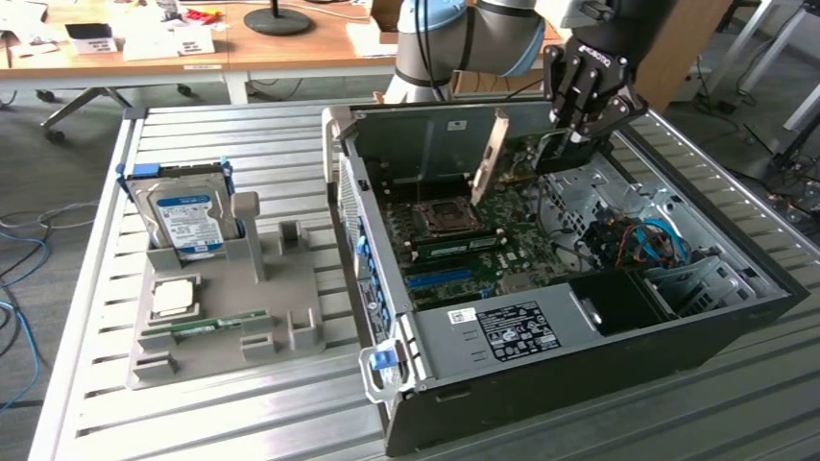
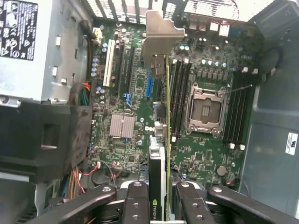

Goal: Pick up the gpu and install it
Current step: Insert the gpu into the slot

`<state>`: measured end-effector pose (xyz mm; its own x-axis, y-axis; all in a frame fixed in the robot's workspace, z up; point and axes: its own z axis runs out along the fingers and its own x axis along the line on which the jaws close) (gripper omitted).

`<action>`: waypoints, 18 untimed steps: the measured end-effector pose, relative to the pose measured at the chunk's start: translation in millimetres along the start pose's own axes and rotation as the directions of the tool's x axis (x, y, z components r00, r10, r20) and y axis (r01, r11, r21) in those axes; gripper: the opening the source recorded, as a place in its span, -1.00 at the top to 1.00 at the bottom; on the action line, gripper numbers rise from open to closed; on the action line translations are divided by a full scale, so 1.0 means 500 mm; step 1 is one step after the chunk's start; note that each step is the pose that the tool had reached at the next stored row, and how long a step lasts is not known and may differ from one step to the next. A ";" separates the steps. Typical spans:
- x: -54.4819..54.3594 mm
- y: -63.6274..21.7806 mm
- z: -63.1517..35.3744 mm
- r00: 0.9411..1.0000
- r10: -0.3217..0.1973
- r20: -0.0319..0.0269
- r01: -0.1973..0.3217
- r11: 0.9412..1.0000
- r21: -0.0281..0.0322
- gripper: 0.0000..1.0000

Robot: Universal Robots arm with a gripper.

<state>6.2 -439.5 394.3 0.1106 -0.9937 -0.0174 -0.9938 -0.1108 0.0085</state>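
Over motherboard (image 1: 513, 226) inside open computer case (image 1: 513, 336), fingers (image 2: 136, 198) clamping gpu (image 2: 158, 158) from both sides, holding card on edge, silver bracket facing case rear.

In the wrist view the gpu (image 2: 157, 163) stands edge-on, so its board face and fan cannot be made out, and the picture's edge cuts off its cooler but not the logo printed there. The same edge cuts the end effector (image 2: 161, 198), whose fingers (image 2: 136, 203) flank the card; their pads are hidden. The card covers the motherboard slot beneath it, so whether it touches the slot cannot be told. The power supply label (image 2: 17, 18) is cropped, its print unreadable. In the exterior view the arm (image 1: 462, 34) runs off the top edge, and the print on the case label (image 1: 513, 331) and hard drive (image 1: 186, 216) is illegible.
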 end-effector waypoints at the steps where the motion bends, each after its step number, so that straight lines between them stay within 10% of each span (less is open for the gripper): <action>1: 0.000 0.001 0.001 1.000 0.012 0.000 -0.012 1.000 0.000 0.47; 8: 0.000 0.003 0.012 0.994 0.110 0.001 -0.110 0.994 0.002 0.47; 18: 0.000 0.017 0.038 0.993 0.118 0.001 -0.118 0.993 0.002 0.47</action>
<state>-2.2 -439.9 375.3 -0.0079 -0.9998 -0.0172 -0.9999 0.0078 0.0084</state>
